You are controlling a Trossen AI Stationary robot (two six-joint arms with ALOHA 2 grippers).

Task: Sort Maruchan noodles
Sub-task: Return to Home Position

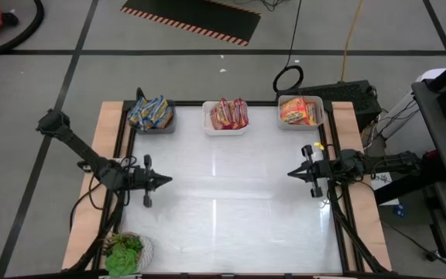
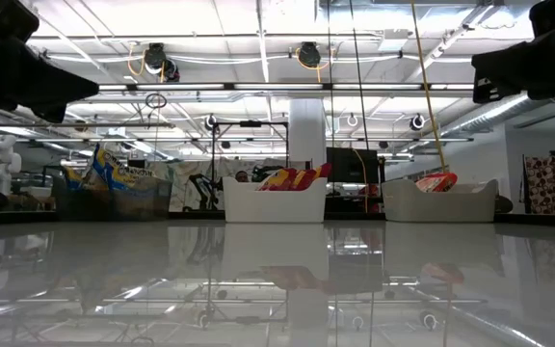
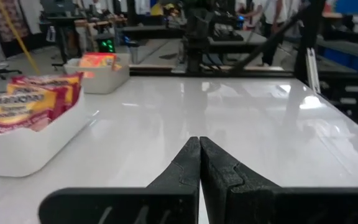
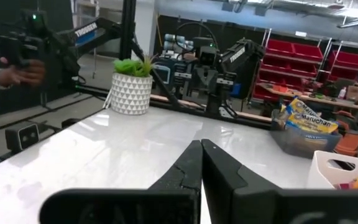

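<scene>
The Maruchan noodles lie in three bins along the table's far edge. Blue-and-yellow packets [image 1: 150, 111] fill a grey bin [image 4: 303, 138]. Red-and-pink packets [image 1: 229, 113] stand in the middle white bin [image 3: 23, 146]. Orange-yellow packets [image 1: 298, 110] fill the right white bin [image 2: 439, 200]. My left gripper [image 1: 166, 180] hovers shut over the table's left side, pointing level toward the middle; its tips [image 3: 200, 142] hold nothing. My right gripper [image 1: 291, 173] hovers shut at the right side, facing it, tips [image 4: 201, 144] bare.
A green plant in a white patterned pot [image 1: 124, 253] stands at the table's near left corner, also seen in the right wrist view [image 4: 131, 87]. The glossy white tabletop [image 1: 231, 201] lies bare between the grippers. A person's hand [image 4: 18, 71] shows beyond the table.
</scene>
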